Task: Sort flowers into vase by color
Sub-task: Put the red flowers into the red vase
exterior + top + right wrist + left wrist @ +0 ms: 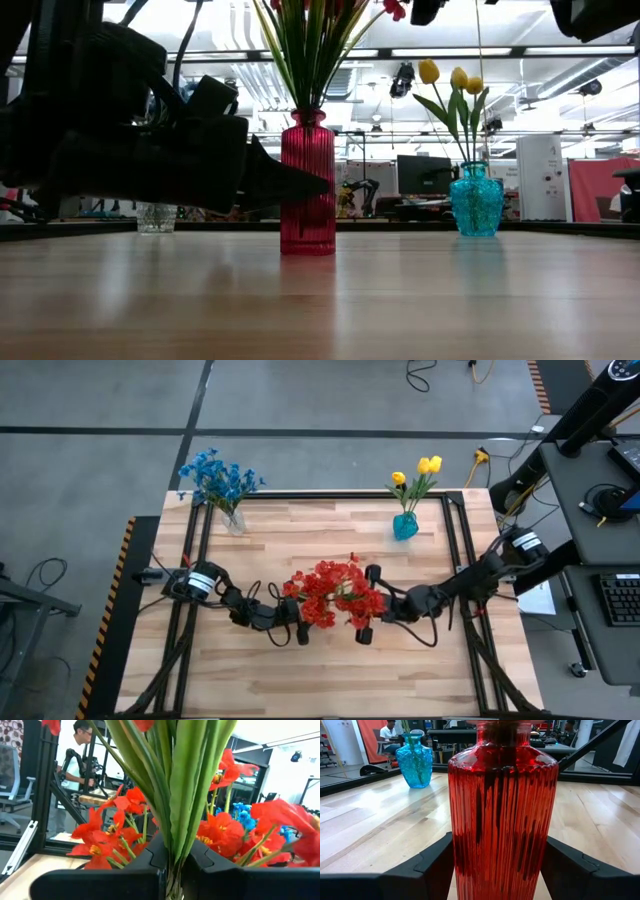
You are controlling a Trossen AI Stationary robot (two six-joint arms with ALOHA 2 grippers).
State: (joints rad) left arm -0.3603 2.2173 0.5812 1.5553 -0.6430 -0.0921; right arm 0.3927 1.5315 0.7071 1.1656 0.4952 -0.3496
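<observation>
A red ribbed glass vase (308, 190) stands upright on the table's middle and holds the red flowers (335, 595); their green stems (305, 50) rise from its neck. My left gripper (298, 625) is low at the vase, part open around its body (500, 810). My right gripper (368, 605) is above the vase, shut on the red flowers' stems (175, 795). Blue flowers (220, 478) stand in a clear vase (234, 520) at the far left. Yellow tulip buds (420, 468) stand in a teal vase (405, 525) at the far right. My left gripper pinches the red vase's lower body (470, 855) between its two fingers (432, 865), one on each side wall. The fingers come level, from the table's left. The vase stands upright with its base on the table (308, 248). My right gripper pinches the bundle of green stems (172, 855) between its two fingers (125, 870), below the red blooms. It comes level from the table's right, across the stems. The stems stand upright, and their lower ends are in the red vase (495, 795).
The black frame rails (330, 495) run round the tabletop. Bare wood lies near the front edge (320, 680). In the room behind, a person (80, 755) stands beyond the table, and another sits far off (387, 732).
</observation>
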